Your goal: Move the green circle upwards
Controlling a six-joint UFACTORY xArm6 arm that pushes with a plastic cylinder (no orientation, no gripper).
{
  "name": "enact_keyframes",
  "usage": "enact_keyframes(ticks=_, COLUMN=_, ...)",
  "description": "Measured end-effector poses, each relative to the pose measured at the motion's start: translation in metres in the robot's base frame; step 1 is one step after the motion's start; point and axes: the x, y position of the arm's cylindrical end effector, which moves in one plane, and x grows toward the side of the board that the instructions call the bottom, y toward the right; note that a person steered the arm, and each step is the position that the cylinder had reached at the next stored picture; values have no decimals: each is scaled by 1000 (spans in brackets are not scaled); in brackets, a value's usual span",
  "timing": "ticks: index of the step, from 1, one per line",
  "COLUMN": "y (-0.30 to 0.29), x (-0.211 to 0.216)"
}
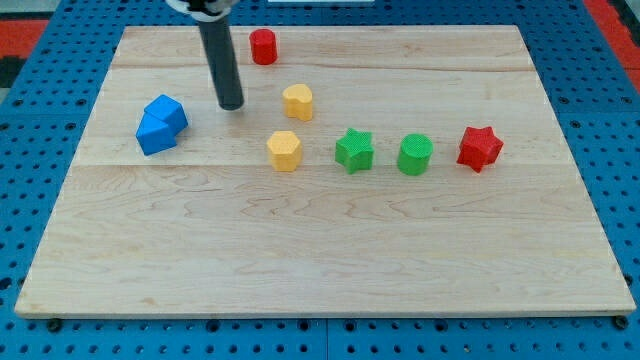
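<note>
Camera view, my tip: my tip (231, 105) is the lower end of a straight dark rod and rests on the wooden board (320, 260) in its upper left part; being a bare rod it has no jaws to spread or press together, and it pinches nothing.
Nearest blocks: a yellow block (298, 101) sits just to the view's right of my tip, apart from it; the blue blocks (160, 124), two pressed together into one lump, lie to the view's left, also apart.
Above the tip: a red cylinder (263, 46) stands near the board's top edge, up and to the view's right of my tip.
Below and right: a second yellow block (284, 150), roughly hexagonal, lies under the first yellow one.
Middle row: from the second yellow block toward the view's right come a green star (354, 150), the green circle (415, 154) and a red star (480, 148), each separate from its neighbour.
Task block: the green circle sits between the green star and the red star, well apart from my tip, right of the board's centre.
Surroundings: a blue pegboard table (40, 100) frames the board.
</note>
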Motion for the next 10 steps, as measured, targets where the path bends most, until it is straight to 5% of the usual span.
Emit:
enact_keyframes(ticks=5, y=222, x=31)
enact_keyframes(ticks=8, y=204, x=123)
enact_keyframes(ticks=10, y=190, x=77)
